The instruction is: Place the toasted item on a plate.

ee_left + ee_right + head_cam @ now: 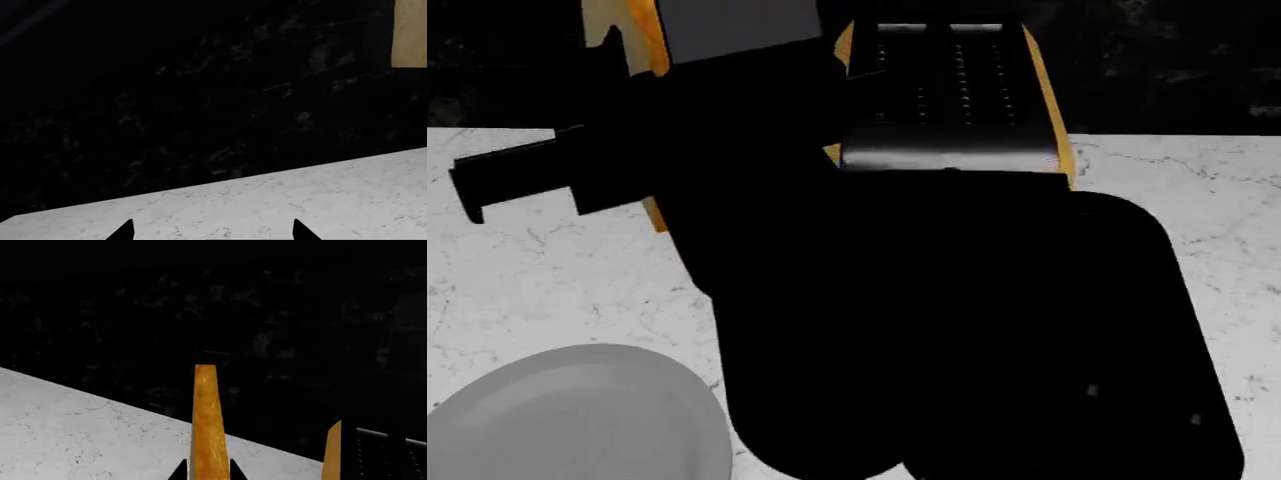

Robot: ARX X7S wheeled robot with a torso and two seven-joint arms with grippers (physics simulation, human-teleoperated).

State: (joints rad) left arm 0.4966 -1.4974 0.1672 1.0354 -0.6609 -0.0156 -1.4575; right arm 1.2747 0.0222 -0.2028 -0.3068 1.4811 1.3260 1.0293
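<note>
Between the right fingers (208, 471), toast slice (207, 420) gripped edge-on (left fingers (212, 231) apart, holding nothing)

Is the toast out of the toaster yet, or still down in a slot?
Out. The right pincer holds the toast edge-on above the counter, beside the toaster.

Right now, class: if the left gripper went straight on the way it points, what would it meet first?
Probably the dark wall behind the counter. The left gripper is open and empty, and nothing shows between it and the wall, though depth is unclear.
</note>
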